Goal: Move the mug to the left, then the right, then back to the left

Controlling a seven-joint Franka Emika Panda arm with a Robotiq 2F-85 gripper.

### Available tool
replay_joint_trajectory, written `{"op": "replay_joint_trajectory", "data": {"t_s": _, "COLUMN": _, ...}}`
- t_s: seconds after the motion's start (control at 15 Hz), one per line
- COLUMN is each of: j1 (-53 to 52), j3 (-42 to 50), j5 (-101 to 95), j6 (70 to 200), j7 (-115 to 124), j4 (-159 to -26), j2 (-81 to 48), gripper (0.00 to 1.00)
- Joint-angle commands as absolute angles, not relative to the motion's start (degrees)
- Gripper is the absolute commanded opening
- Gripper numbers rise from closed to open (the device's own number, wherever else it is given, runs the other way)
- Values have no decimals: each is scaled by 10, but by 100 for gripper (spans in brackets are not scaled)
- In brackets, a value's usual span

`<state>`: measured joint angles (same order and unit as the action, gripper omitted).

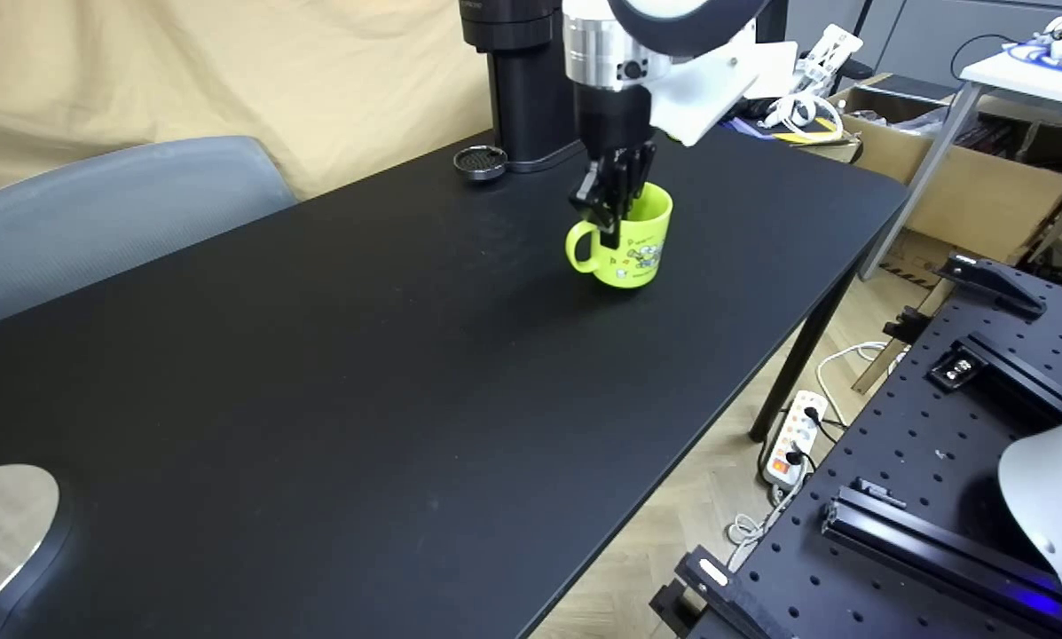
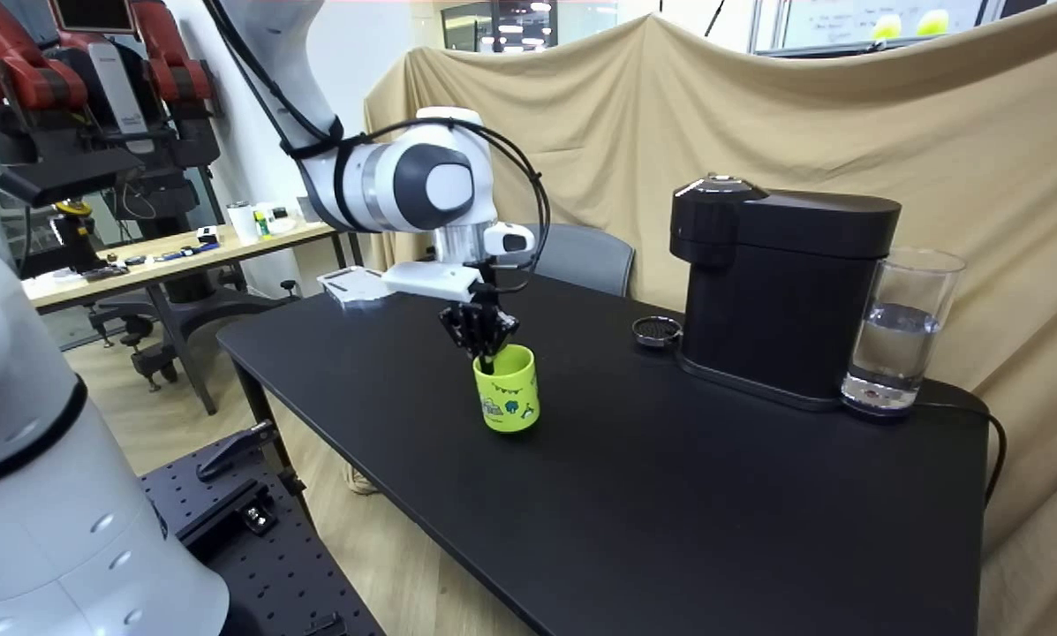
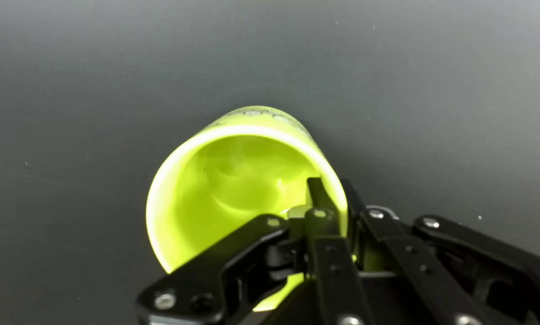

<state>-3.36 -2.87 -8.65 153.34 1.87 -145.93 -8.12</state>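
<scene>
Pinching mug (image 3: 247, 189) by wall: gripper (image 3: 334, 190), one finger inside, one out. Mug mostly left of fingers, middle of wrist view.

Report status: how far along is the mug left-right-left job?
Done: the grasp, with the gripper shut on the mug, jaws either side of its wall. In hand: perhaps a move, the mug being clamped; contact with the black table is unclear. Left: at least release, since the jaws are shut. Which moves are finished, these pictures can't show.

The printed mug (image 2: 512, 396) is lime-green, the table (image 2: 687, 503) black.
</scene>
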Motion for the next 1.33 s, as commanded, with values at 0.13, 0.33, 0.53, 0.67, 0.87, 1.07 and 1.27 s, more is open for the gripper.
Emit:
{"op": "replay_joint_trajectory", "data": {"t_s": 0.13, "j1": -52, "j3": -53, "j5": -45, "j6": 1517, "j7": 11, "j4": -1358, "j2": -131, "gripper": 2}}
{"op": "replay_joint_trajectory", "data": {"t_s": 0.33, "j1": -57, "j3": -68, "j5": -10, "j6": 1498, "j7": 4, "j4": -1316, "j2": -174, "gripper": 2}}
{"op": "replay_joint_trajectory", "data": {"t_s": 0.53, "j1": -67, "j3": -66, "j5": -15, "j6": 1487, "j7": 10, "j4": -1290, "j2": -207, "gripper": 2}}
{"op": "replay_joint_trajectory", "data": {"t_s": 0.67, "j1": -71, "j3": -64, "j5": -19, "j6": 1481, "j7": 12, "j4": -1276, "j2": -221, "gripper": 2}}
{"op": "replay_joint_trajectory", "data": {"t_s": 0.87, "j1": -78, "j3": -54, "j5": -37, "j6": 1466, "j7": 19, "j4": -1260, "j2": -227, "gripper": 42}}
{"op": "replay_joint_trajectory", "data": {"t_s": 1.07, "j1": -82, "j3": -49, "j5": -50, "j6": 1467, "j7": 16, "j4": -1250, "j2": -235, "gripper": 62}}
{"op": "replay_joint_trajectory", "data": {"t_s": 1.27, "j1": -84, "j3": -46, "j5": -63, "j6": 1465, "j7": 13, "j4": -1243, "j2": -239, "gripper": 82}}
